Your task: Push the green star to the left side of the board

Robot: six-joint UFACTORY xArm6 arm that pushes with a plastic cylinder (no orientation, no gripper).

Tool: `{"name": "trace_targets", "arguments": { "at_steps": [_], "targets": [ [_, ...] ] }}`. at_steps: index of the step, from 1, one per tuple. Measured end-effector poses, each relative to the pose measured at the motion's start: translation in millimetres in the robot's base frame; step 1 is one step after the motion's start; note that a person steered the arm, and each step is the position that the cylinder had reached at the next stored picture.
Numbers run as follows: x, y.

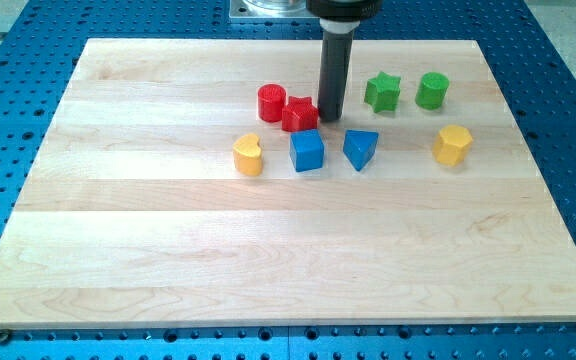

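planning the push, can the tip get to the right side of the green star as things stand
Probably yes: my tip sits left of the green star, beside the red star. The gap to the green cylinder looks narrow, so it must circle around.

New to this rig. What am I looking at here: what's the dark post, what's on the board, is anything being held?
There is one camera view, looking down at a slant on a wooden board bolted over a blue perforated table. The dark post is the robot arm's rod; it has no gripper, so nothing is held. It only pushes blocks by sliding. My tip sits right beside the red star, on its right in the view. The green star, the block to be pushed left, lies apart to the tip's right. Also there: a red cylinder, a green cylinder, a blue cube, a blue triangular block and two yellow blocks.
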State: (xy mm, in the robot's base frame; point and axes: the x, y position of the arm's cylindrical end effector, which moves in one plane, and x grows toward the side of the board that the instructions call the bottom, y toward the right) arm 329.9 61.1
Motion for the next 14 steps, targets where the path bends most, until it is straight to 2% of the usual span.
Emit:
{"name": "trace_targets", "arguments": {
  "at_steps": [2, 3, 4, 6, 7, 8, 9, 12, 13, 14],
  "targets": [
    [-13.5, -70.3],
    [15.1, -59.7],
    [-3.9, -13.5],
    [15.4, 85.8],
    [21.0, 165.8],
    [3.2, 222.1],
    [-6.0, 145.0],
    [-15.3, -16.0],
    [-12.1, 55.0],
    [-15.2, 70.7]
  ]
}}
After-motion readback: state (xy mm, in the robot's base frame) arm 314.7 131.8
